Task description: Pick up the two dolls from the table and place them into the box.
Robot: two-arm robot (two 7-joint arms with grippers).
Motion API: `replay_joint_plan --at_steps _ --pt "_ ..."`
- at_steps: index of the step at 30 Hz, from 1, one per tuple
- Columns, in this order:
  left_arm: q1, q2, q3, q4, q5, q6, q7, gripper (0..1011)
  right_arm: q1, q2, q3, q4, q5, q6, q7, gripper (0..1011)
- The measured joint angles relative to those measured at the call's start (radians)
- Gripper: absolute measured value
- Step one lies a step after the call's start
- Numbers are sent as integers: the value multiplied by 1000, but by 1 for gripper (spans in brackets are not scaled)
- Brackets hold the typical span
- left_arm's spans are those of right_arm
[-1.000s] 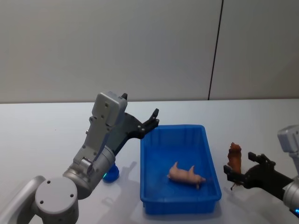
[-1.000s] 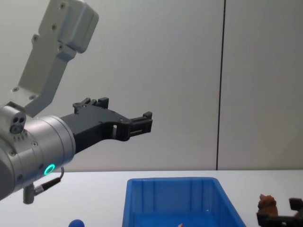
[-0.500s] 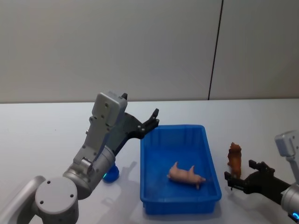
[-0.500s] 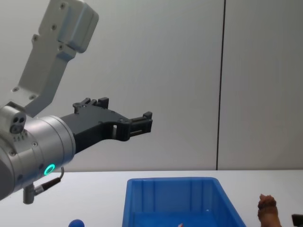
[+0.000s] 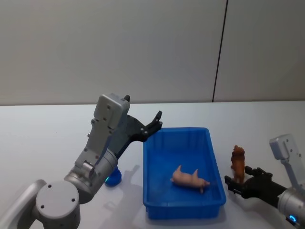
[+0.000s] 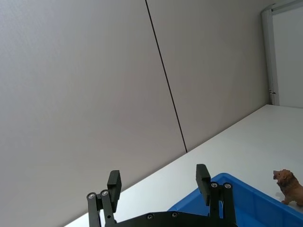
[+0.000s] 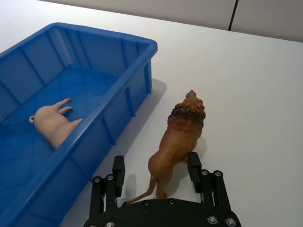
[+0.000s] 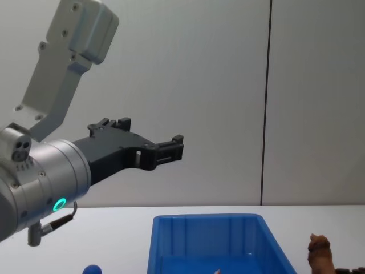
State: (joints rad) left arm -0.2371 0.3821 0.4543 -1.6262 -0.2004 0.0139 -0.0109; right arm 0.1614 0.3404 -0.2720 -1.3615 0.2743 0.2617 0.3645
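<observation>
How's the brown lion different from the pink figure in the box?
The lion is brown and maned, the pink figure pale. The lion stands on the table beside the box, between the open fingers of the right gripper; the pink figure lies on its side inside the box. Both are small animal toys.

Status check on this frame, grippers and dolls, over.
Right gripper open, straddling standing brown lion, on table right of box. Left gripper open, raised by box's left. Pink pig in box; one right gripper finger between lion and box.
</observation>
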Motion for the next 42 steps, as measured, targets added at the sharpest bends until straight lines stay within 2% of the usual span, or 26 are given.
replay_joint_plan --at_steps 15,16,17,19,33,42 --pt "0 0 0 0 0 0 0 1001 27 -16 -6 32 -30 -1 -41 368" --pt "0 0 0 0 0 0 0 1001 27 -16 -6 32 -30 -1 -41 368" --pt "0 0 0 0 0 0 0 1001 28 -16 -5 32 -33 -4 -46 307" --pt "0 0 0 0 0 0 0 1001 28 -16 -4 30 -40 -11 -55 279" --pt "0 0 0 0 0 0 0 1001 24 -4 4 -25 -79 -77 -90 276" --pt "0 0 0 0 0 0 0 1001 23 4 8 -90 -89 -121 -57 278"
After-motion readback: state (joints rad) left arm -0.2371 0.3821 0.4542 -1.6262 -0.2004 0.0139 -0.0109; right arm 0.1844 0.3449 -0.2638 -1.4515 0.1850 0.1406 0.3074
